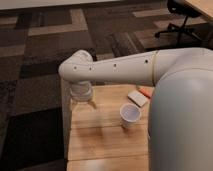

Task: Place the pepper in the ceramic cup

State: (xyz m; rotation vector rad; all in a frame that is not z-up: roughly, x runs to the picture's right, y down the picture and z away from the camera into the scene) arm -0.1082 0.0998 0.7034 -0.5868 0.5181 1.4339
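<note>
Lying near the back edge of the wooden table (100, 142), the pepper (145, 91) shows only its orange-red end beneath the white arm (125, 67).

It lies just beside the far right side of a flat white block (137, 97); I cannot tell if they touch. The cup (130, 115) stands upright just in front of that block, mouth up, apart from the pepper. The gripper (83, 103) hangs well to the left, pointing down over the table's back left corner, its 2 dark fingers spread with nothing between them. An office chair (176, 20) stands on the carpet (35, 55) beyond.
</note>
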